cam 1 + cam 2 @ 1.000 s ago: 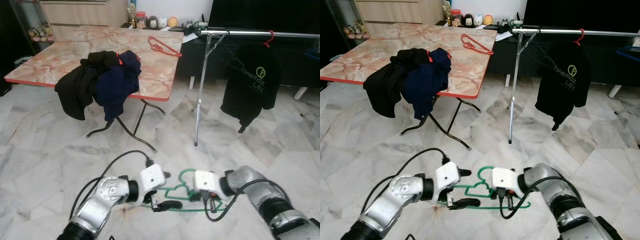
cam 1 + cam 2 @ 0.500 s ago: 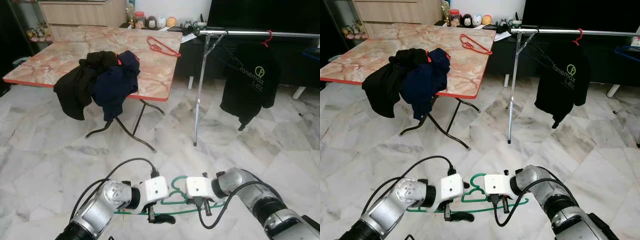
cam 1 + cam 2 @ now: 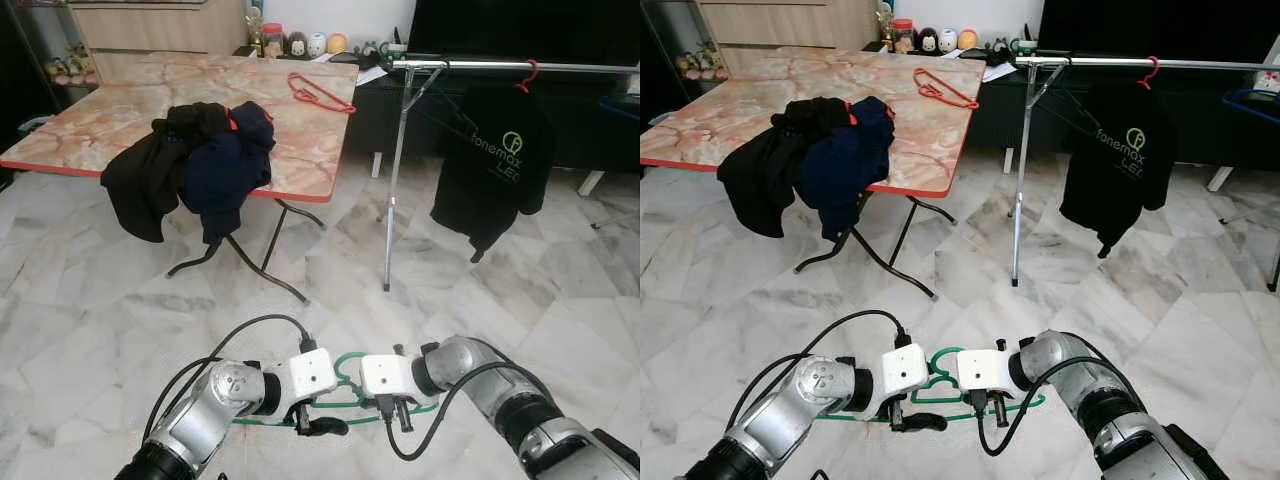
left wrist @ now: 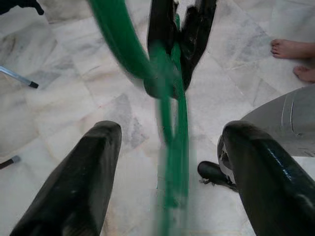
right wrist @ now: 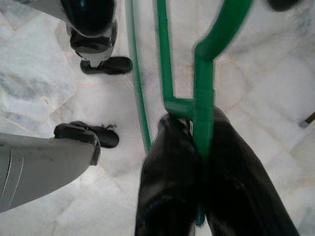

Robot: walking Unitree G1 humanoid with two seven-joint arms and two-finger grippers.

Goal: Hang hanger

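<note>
While clamped in the right gripper (image 5: 197,147), the green hanger (image 3: 345,405) hangs well over the marble floor (image 3: 90,330).
Left gripper (image 4: 167,162) spread wide, straddling it, gripping nothing; clothes rail (image 3: 500,66) with black T-shirt (image 3: 487,160) well beyond; cluttered table (image 3: 150,90) left.

I'm standing on a pale marble floor (image 3: 90,330). Ahead on my left there's a folding table (image 3: 150,110) with an orange marbled top, dark clothes (image 3: 190,165) draped over its edge. To the right, a metal rack (image 3: 400,150) with a black tee (image 3: 485,160) hanging. Wooden drawers (image 3: 160,30) sit against the back wall.
</note>
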